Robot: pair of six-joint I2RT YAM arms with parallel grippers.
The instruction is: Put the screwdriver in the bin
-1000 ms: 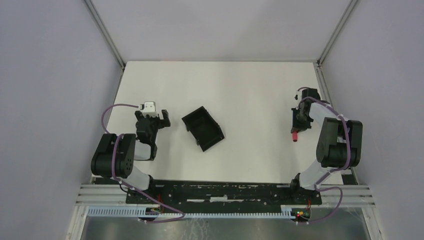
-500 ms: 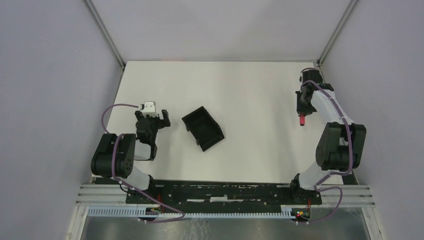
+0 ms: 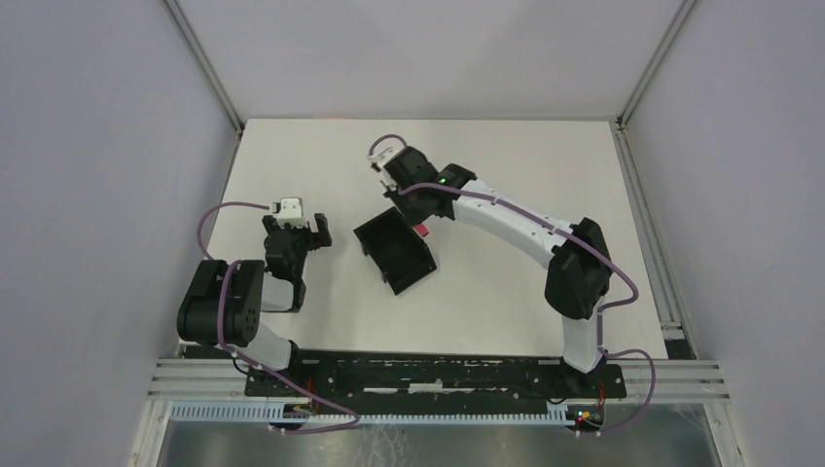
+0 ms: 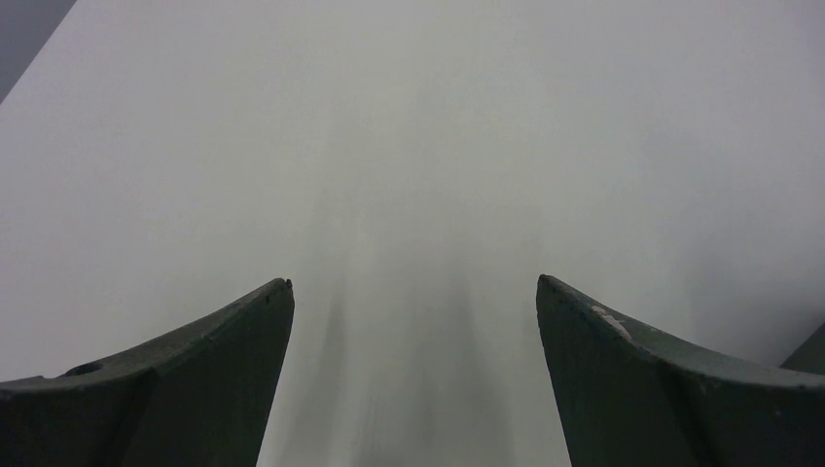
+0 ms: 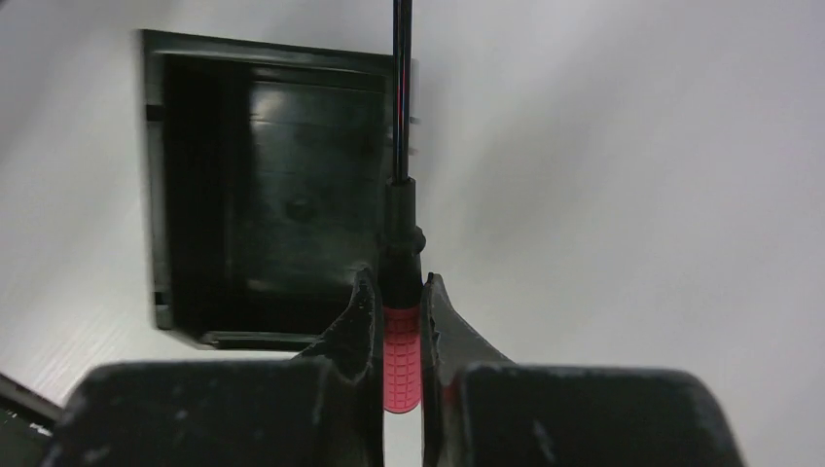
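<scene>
Right gripper (image 5: pixel 394 292): fingers clamped on the screwdriver (image 5: pixel 401 362), one finger on each side of the red handle. The dark collar and thin shaft project forward past the fingertips. The shaft leaves the wrist view at the top edge, so the tip is not seen.

Screwdriver: held in the right gripper at the bin (image 5: pixel 277 214). In the wrist view its shaft lies along the line of the bin's right-hand wall. In the top view the red handle shows just beside the bin's far right edge. Whether the tip is over the inside of the bin cannot be told.

Bin: black, open-topped, low-walled, resting near the middle of the white table (image 3: pixel 525 165), turned at an angle to the table's edges.

Right arm: stretched from its base across the table to the bin.

Left gripper (image 4: pixel 413 292): fingers spread apart over bare white table. It sits left of the bin, apart from it, near the left arm's base.
</scene>
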